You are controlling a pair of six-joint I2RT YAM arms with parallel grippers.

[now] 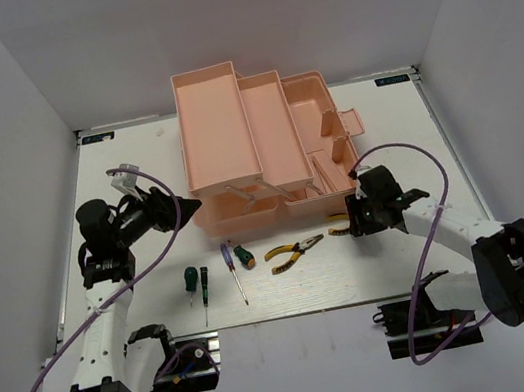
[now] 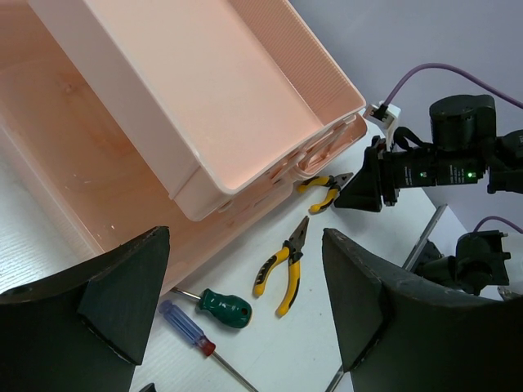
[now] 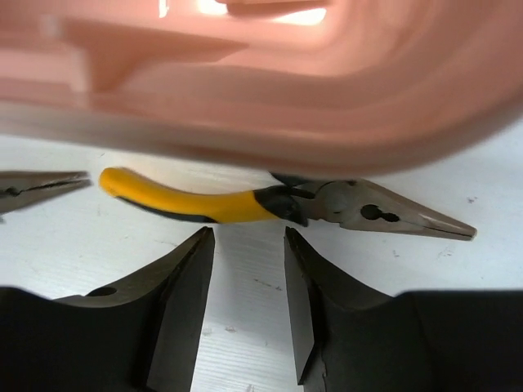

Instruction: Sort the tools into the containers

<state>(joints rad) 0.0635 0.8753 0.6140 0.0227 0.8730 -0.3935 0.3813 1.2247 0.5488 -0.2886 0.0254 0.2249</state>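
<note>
Three pink compartments of the open toolbox (image 1: pixel 246 217) show in the top view at 12 o'clock on the table (image 1: pixel 383 134): a left tray (image 1: pixel 215 133), a middle tray (image 1: pixel 269 134) and the base (image 1: pixel 313 111), each showing only bare floor or its own moulded walls. Every tool lies on the table at 6 o'clock of the box. From 9 toward 3 o'clock they run: green-handled screwdriver, dark screwdriver (image 1: pixel 190 281), blue screwdriver (image 1: pixel 227 254), stubby green screwdriver (image 1: pixel 244 255) just beside it, left pliers (image 1: pixel 295 250) and right pliers (image 1: pixel 341 232). The left gripper (image 1: pixel 188 206) hangs at 9 o'clock of the box, its claw spread wide on nothing. The right gripper (image 1: pixel 354 225), at 5 o'clock of the box, is low over the right pliers. Only the top view takes in the whole dark screwdriver. The left wrist view looks between its spread fingers (image 2: pixel 131 286) past the toolbox (image 2: pixel 204 98) wall, adding a red collar on the blue screwdriver (image 2: pixel 184 321), the stubby screwdriver (image 2: pixel 229 308), the left pliers (image 2: pixel 286 265), and the right pliers (image 2: pixel 324 186) touching the right gripper (image 2: pixel 359 184). The right wrist view shows that claw (image 3: pixel 249 237) half spread and pinching nothing, the right pliers (image 3: pixel 245 204) lying crosswise at 12 o'clock of its tips, under the blurred toolbox (image 3: pixel 286 98) edge.
</note>
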